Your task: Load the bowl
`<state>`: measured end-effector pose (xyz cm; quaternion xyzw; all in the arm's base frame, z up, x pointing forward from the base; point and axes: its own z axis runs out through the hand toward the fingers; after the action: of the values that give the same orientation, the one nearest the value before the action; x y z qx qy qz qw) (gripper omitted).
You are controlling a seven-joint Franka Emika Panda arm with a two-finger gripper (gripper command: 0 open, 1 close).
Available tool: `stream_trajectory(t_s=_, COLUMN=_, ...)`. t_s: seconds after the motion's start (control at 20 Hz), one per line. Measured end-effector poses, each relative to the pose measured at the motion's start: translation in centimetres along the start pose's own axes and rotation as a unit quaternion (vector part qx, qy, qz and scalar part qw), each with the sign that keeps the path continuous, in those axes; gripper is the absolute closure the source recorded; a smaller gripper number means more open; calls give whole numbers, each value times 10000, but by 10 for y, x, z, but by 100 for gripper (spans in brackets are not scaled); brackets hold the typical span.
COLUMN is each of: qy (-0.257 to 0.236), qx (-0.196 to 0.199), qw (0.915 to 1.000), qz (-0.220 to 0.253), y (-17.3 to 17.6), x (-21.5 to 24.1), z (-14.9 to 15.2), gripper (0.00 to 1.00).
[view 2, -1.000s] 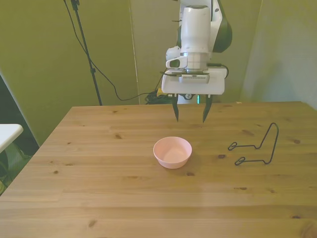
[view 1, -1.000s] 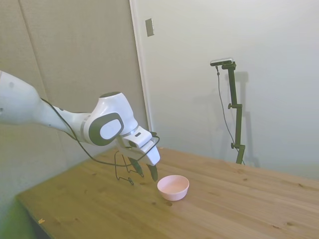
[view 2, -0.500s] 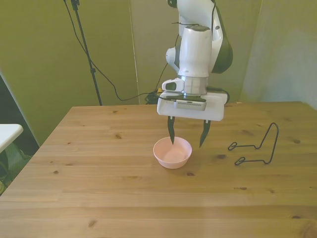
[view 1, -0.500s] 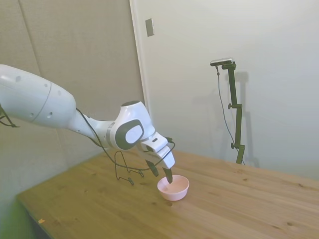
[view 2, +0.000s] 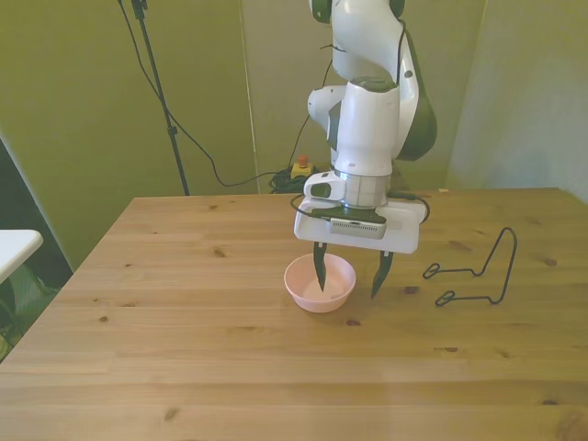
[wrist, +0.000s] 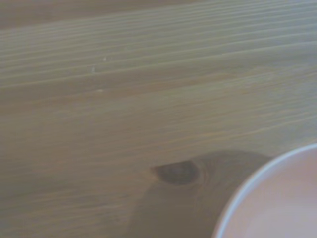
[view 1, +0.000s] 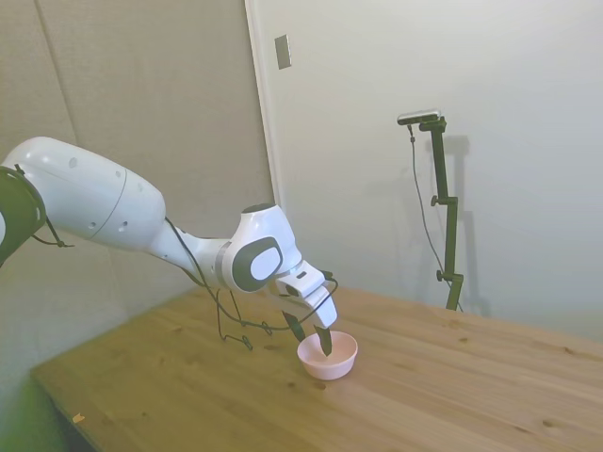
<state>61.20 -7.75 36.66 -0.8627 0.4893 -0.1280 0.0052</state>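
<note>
Bowl (view 2: pixel 319 283) sits mid-table, wire rack (view 2: pixel 473 272) at its 3 o'clock, well apart. Gripper (view 2: pixel 348 273) spread wide, empty: one finger inside, one outside the rim. Close gently on the wall; thin plastic may slip or tip.

Makeshift robot lab: bare wooden table (view 2: pixel 184 349), plain walls.

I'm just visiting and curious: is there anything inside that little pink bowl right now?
One dark finger of the open end effector dips inside the bowl; the other hangs outside its rim. What shows of the inside looks bare, though the finger covers part of it.
</note>
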Motion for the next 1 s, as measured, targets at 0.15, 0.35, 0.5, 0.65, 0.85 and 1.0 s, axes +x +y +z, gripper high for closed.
stream_trajectory(t_s=0.15, qy=-35, qx=-41, qw=10000, qz=14, y=2, x=-1, z=2, gripper=100)
stream_trajectory(t_s=0.35, qy=-90, qx=-79, qw=9999, qz=39, y=5, x=-2, z=5, gripper=100)
stream_trajectory(t_s=0.5, qy=-121, qx=-81, qw=9999, qz=71, y=6, x=-3, z=6, gripper=100)
stream_trajectory(t_s=0.65, qy=-155, qx=-89, qw=9998, qz=118, y=8, x=-1, z=7, gripper=100)
stream_trajectory(t_s=0.85, qy=-235, qx=-66, qw=9995, qz=183, y=12, x=0, z=9, gripper=100)
stream_trajectory(t_s=1.0, qy=-244, qx=-62, qw=9995, qz=189, y=12, x=1, z=9, gripper=100)
